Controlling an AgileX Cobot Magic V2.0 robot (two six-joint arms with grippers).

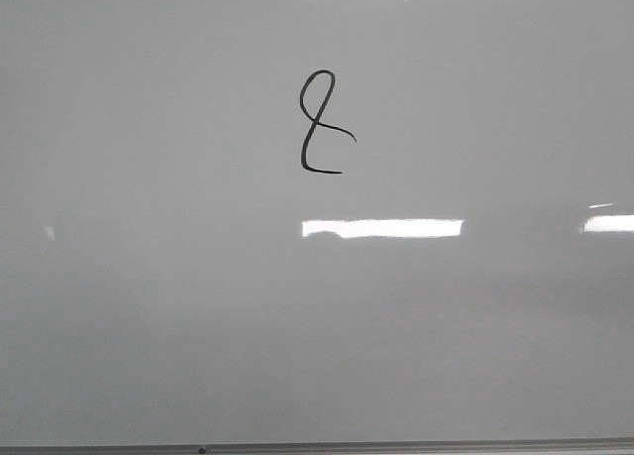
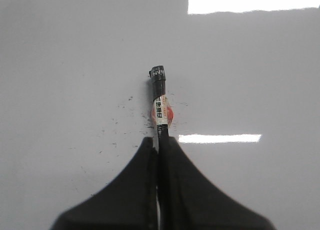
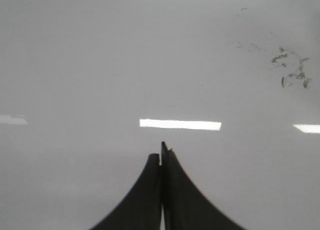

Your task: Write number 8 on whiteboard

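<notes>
The whiteboard point(image 1: 149, 306) fills the front view, glossy pale grey. The number 8 point(image 1: 322, 123) is drawn on it in thin black marker, with a closed narrow upper loop and an open lower loop. Neither gripper shows in the front view. In the left wrist view my left gripper point(image 2: 159, 142) is shut on a black marker point(image 2: 161, 107) with a white and orange label, its far end pointing at the whiteboard point(image 2: 60, 64). In the right wrist view my right gripper point(image 3: 161, 157) is shut and empty over the whiteboard point(image 3: 75, 64).
The board's thin grey frame edge point(image 1: 396, 445) runs along the bottom of the front view. Bright glare patches point(image 1: 381, 227) lie below the figure. Faint black smudges mark the board near the marker point(image 2: 125, 125) and in the right wrist view point(image 3: 292, 69).
</notes>
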